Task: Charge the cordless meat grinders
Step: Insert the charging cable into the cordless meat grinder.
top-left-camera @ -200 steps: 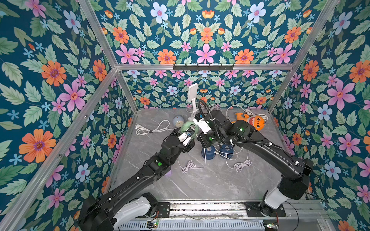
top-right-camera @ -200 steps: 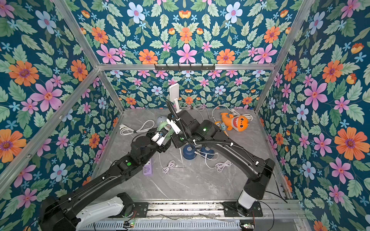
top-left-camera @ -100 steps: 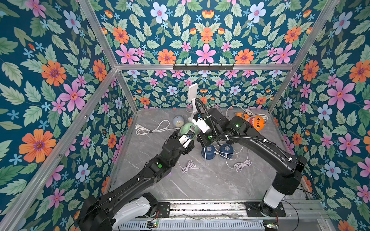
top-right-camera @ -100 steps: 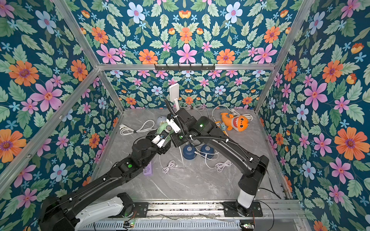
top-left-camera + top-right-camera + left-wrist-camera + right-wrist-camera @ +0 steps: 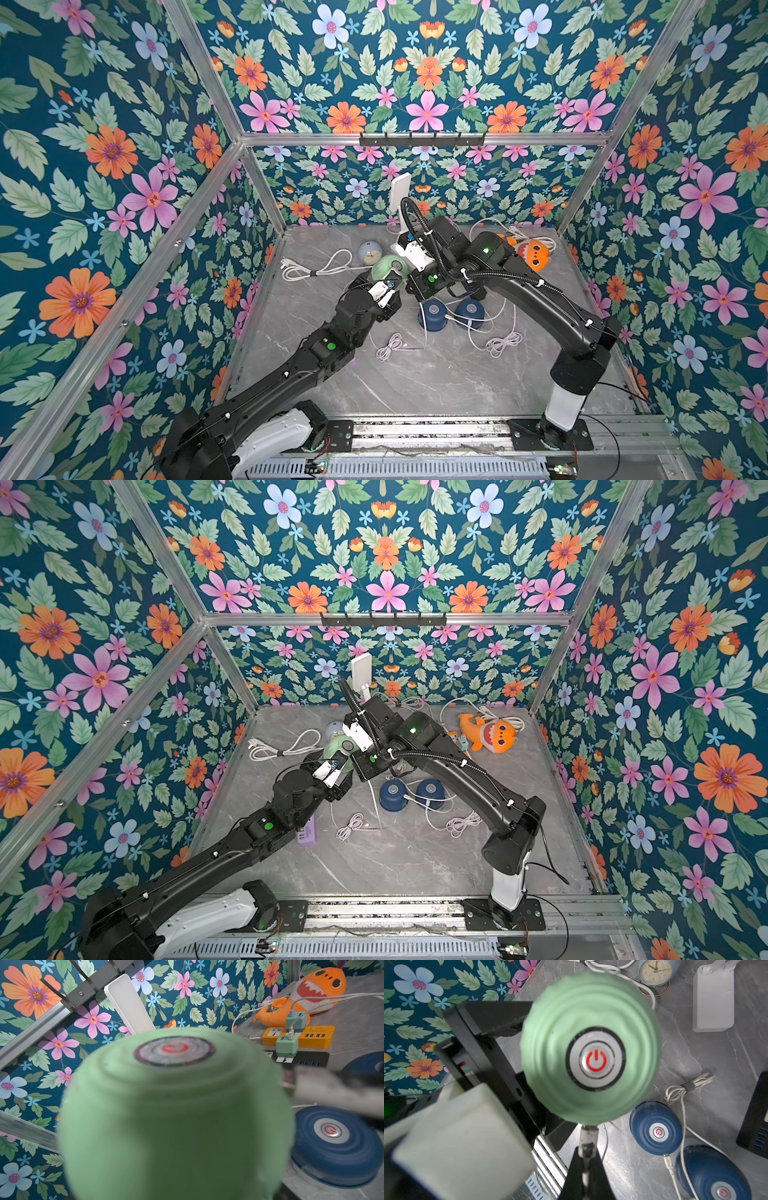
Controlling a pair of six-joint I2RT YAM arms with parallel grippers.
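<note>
Holding the pale green grinder [image 5: 390,265] raised at frame centre, the left gripper [image 5: 385,279] has its fingers spread wide around it. The right gripper [image 5: 586,1155] pinches a white cable plug [image 5: 588,1134] that touches the grinder's edge. Navy grinders [image 5: 432,313] sit just lower right.

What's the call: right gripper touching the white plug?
Touching. Right wrist view shows the right gripper pinched shut on the white plug, no gap visible.

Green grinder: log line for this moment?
left gripper: holding green grinder | right gripper: shut on cable plug, tip at grinder's side
</note>
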